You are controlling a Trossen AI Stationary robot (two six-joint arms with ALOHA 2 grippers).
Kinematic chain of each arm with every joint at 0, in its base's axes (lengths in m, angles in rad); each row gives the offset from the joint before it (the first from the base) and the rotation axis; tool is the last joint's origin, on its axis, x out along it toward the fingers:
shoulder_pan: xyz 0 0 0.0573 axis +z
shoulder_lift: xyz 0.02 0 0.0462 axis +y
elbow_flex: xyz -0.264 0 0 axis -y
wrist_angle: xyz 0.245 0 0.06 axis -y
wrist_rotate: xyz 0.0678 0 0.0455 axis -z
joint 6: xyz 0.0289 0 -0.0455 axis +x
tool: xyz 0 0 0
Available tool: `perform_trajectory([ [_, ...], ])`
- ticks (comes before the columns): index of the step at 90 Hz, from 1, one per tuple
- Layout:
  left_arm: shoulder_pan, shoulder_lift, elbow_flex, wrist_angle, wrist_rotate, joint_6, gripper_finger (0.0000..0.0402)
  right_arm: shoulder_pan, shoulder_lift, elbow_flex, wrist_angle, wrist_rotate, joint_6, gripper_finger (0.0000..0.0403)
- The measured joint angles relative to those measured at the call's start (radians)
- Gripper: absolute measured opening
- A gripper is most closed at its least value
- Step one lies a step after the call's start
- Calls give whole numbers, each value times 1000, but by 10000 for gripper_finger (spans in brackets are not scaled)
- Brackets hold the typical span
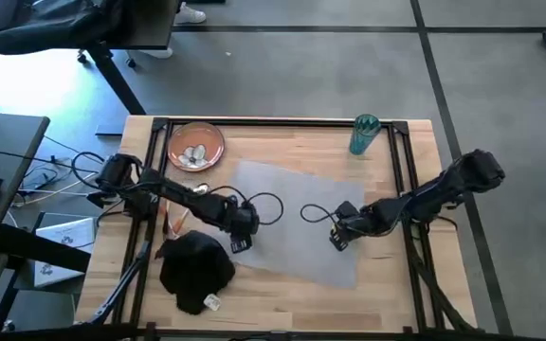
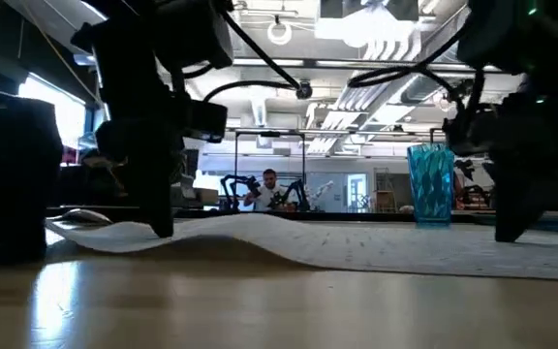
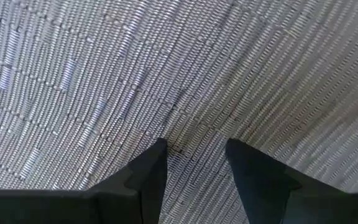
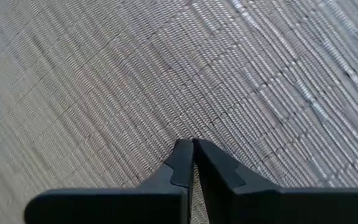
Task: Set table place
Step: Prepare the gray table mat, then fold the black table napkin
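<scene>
Light wood planks framed by a black metal rail make up the counter (image 1: pixel 387 294), and on it the place setting is barely begun: only the grey woven rectangular placemat (image 1: pixel 297 204) lies near the middle, skewed rather than square to the edges, with a hump rising along its near left side in the low view. At the far left corner sits the orange-brown round plate (image 1: pixel 195 146) with something pale on it that I cannot make out; the black cloth napkin (image 1: pixel 197 273) is bunched in a heap at the near left, just off the mat's corner, and thin orange-handled cutlery (image 1: pixel 172 221) seems to lie beside the left arm. As I judge it, mat straightening, plate, napkin, cutlery and cup all remain to be done. The left arm reaches low across from the left rail, its left tool (image 1: pixel 239 230) pressed down at the mat's left edge with fingers a little apart on the weave. The right arm stretches in from the right rail, its right tool (image 1: pixel 339 235) down on the mat's right half, fingers closed together, seemingly pinching the weave. The teal translucent cup (image 1: pixel 364 134) stands upright at the far right edge.
</scene>
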Motion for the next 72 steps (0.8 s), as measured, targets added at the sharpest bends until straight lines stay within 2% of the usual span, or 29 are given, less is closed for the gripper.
perform_trajectory([
  [17,-34,2,-1,-10,-5,-47,154,-78,0,1,-32,-67,-103,5],
  [31,-42,-9,14,-24,-41,-32,154,-97,-12,6,-46,-92,-118,5],
  [57,-60,-152,207,-305,-136,78,154,-90,-148,102,-148,-29,-177,5],
  [72,-191,-299,259,-481,-172,-7,154,-41,-212,112,-132,13,-180,5],
])
